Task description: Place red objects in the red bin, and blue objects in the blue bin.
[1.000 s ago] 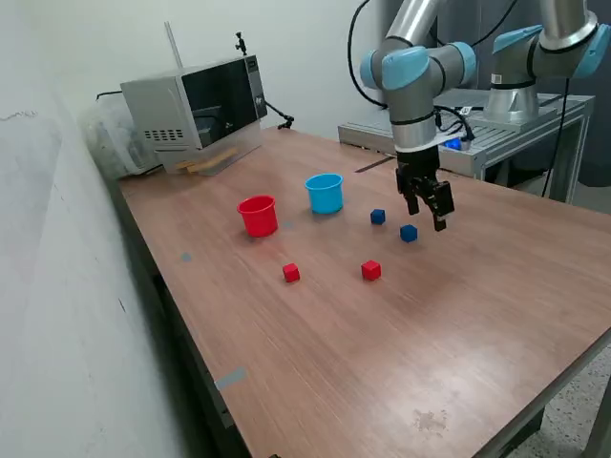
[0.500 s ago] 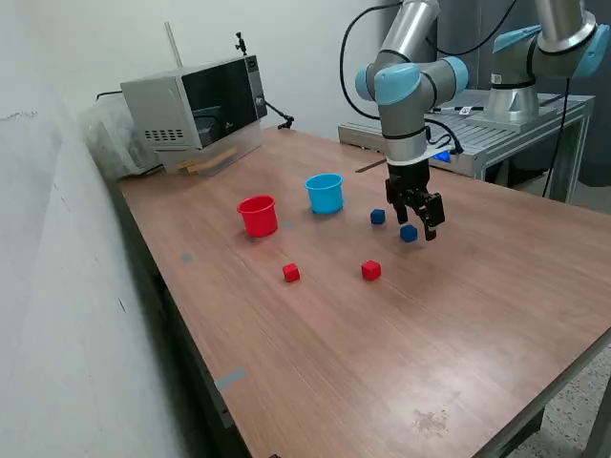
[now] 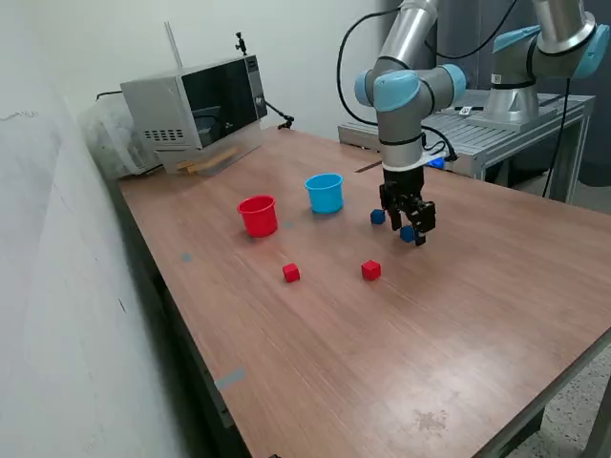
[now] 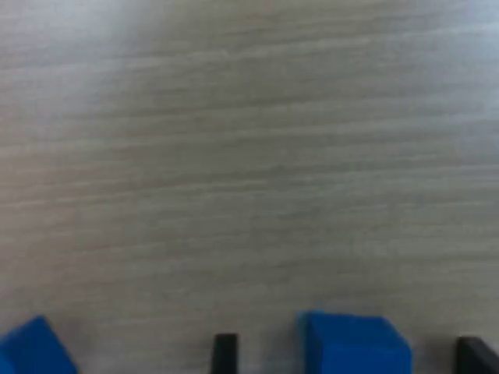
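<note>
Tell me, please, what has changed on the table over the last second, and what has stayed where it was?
The gripper swung toward the exterior view's left and came down over the nearer blue cube, its open fingers now straddling it. Nothing has been gripped or released. The other blue cube, both red cubes, the red cup and the light blue cup have not moved.

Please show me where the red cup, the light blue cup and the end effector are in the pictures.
red cup (image 3: 258,218): exterior view, on its outer wall.
light blue cup (image 3: 326,197): exterior view, on its outer wall.
end effector (image 3: 410,231): exterior view, midway between the fingertips.
</note>
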